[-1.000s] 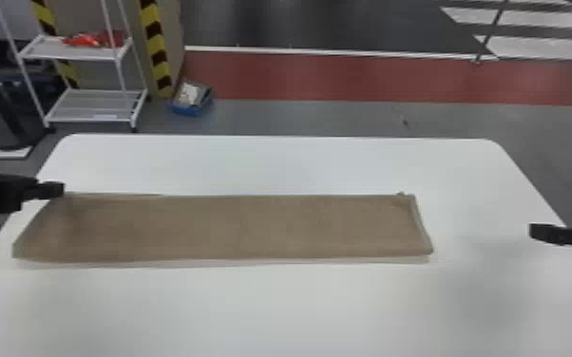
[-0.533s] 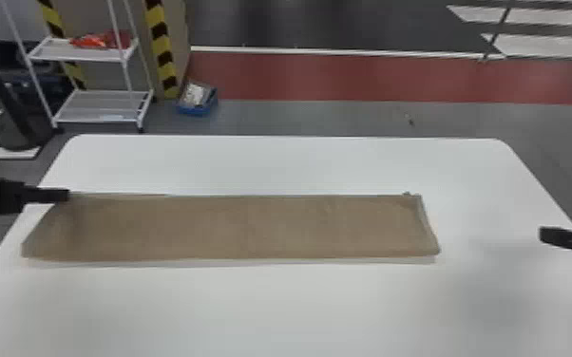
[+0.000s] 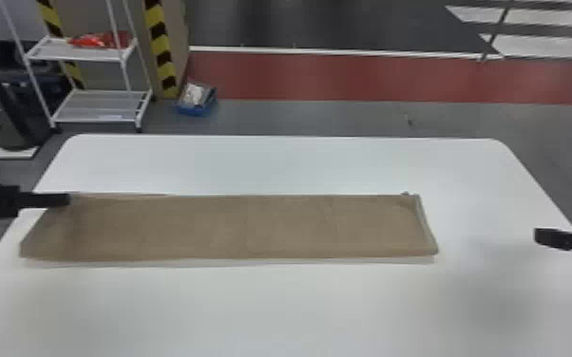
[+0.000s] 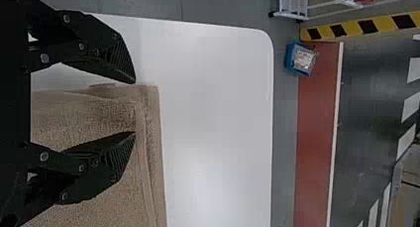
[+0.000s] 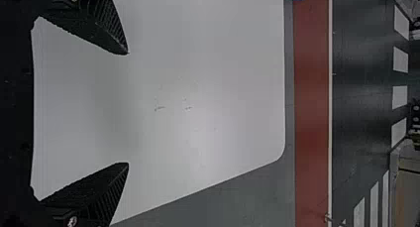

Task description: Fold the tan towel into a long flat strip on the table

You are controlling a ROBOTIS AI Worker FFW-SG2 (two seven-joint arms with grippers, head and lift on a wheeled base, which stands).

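The left gripper [image 4: 134,108] has its two fingers spread apart at the far left corner of the towel [image 3: 228,228], with nothing pinched between them; whether they touch the cloth cannot be told. The right gripper [image 5: 128,108] also has its fingers wide open, over the right side of the table [image 3: 299,308], well apart from the towel and empty. The towel lies as a long, low strip running from left to right across the table, its far edge nearly straight, its near left corner reaching out further left than the far one. Layered edges show at the right end, and a small tuft stands up at the far right corner. Beyond the table, on the floor to the far left, are a white rack [image 3: 95,107] and a blue tub [image 3: 197,110]. The step in hand appears to be the finishing of the lengthwise fold, the strip being probably all but made. The next move calls for lifting the left gripper away without snagging the upper layer, or, should the slanted left end need squaring, for a light pinch and a small tug there.
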